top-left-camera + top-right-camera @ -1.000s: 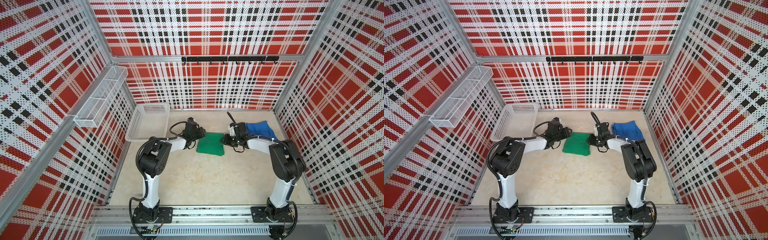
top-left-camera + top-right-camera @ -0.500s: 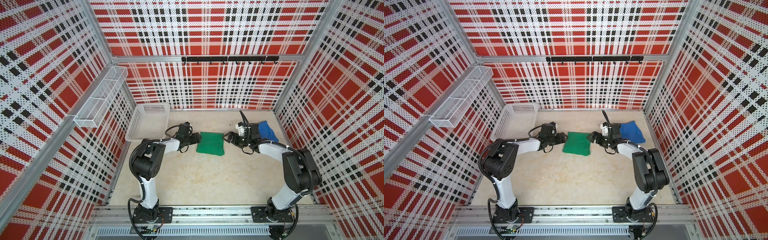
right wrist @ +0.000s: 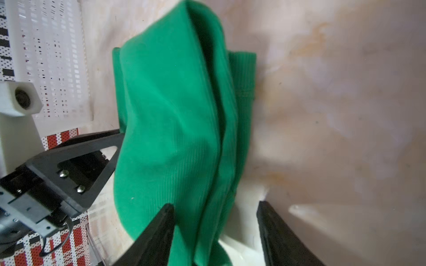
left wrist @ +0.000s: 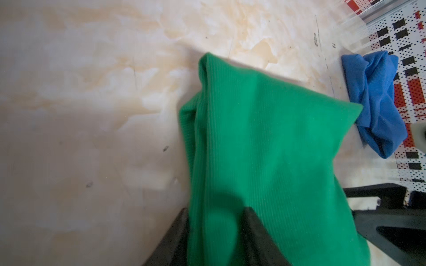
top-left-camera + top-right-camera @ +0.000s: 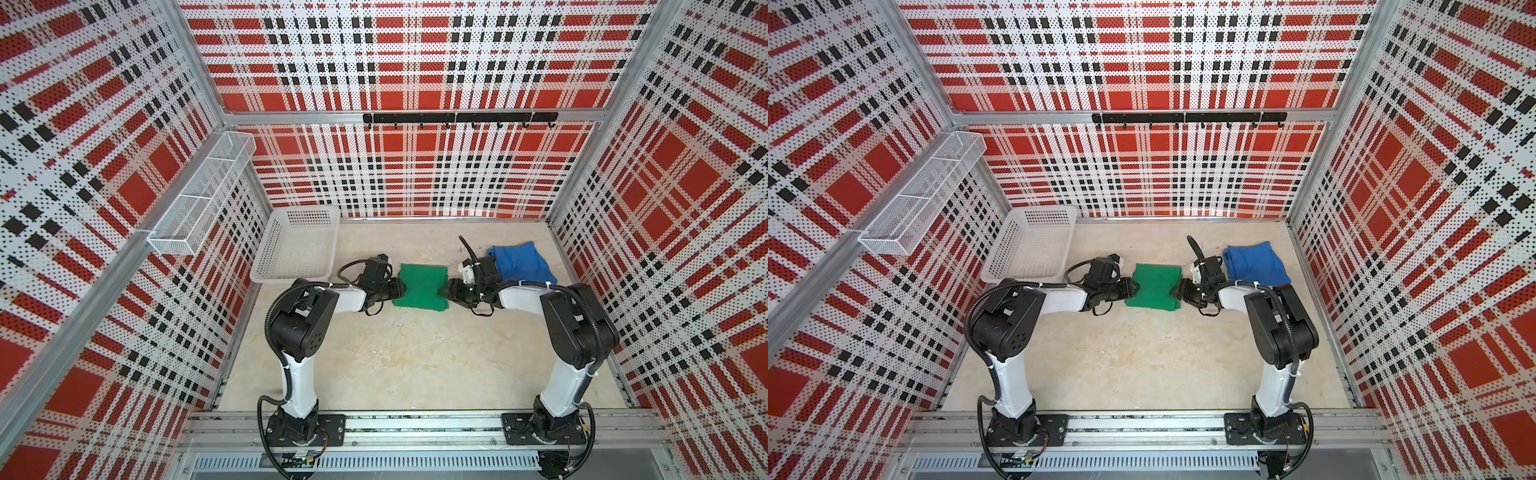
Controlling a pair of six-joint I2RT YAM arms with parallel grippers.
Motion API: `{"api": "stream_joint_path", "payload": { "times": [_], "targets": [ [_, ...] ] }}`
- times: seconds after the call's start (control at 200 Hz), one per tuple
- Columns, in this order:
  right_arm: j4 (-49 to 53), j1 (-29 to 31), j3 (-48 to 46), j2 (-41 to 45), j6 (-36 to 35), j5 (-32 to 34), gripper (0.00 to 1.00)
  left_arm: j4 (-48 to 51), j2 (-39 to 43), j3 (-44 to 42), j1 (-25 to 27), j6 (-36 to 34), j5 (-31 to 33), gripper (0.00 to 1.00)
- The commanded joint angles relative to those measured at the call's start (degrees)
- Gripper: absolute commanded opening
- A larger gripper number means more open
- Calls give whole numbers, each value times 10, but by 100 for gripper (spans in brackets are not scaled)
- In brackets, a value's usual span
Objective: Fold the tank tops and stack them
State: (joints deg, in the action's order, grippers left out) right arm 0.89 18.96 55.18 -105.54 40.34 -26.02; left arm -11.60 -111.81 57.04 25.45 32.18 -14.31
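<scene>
The left gripper (image 4: 215, 213) is closing around a fold of the green tank top (image 4: 265, 138). Its two black fingers are coming together with the cloth between them. The right gripper (image 3: 214, 206) is standing wider open around the other side of the same top. The cloth is lying against one of its fingers, and a bare gap is showing before the other finger, so it is not squeezing anything. In both top views the two grippers are pointing at each other across the green top, one at each side edge, and the fingers are covering both edges at those spots. The green top is lying folded into a small block on the pale table (image 5: 415, 353), towards the back and about in the middle. The blue tank top (image 5: 519, 262) is lying in a loose bunch just behind the right arm, near the right wall, apart from the green one. A white basket (image 5: 274, 241) is sitting in the back left corner, behind the left arm.
</scene>
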Motion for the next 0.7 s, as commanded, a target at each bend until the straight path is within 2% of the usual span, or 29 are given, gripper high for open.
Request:
{"api": "stream_joint_path", "payload": {
  "times": [0.0,0.12,0.546,0.692],
  "targets": [
    [-11,3,5,-20,12,21,61,4,-23,-24,1,19,19,27],
    [-9,5,8,-32,16,26,62,-7,-34,-31,-3,23,23,17],
    [-17,30,42,-90,48,23,67,-10,-48,-35,-5,20,28,18],
    [-29,38,49,-99,62,16,67,-12,-46,-40,0,25,31,18]
  ]
}}
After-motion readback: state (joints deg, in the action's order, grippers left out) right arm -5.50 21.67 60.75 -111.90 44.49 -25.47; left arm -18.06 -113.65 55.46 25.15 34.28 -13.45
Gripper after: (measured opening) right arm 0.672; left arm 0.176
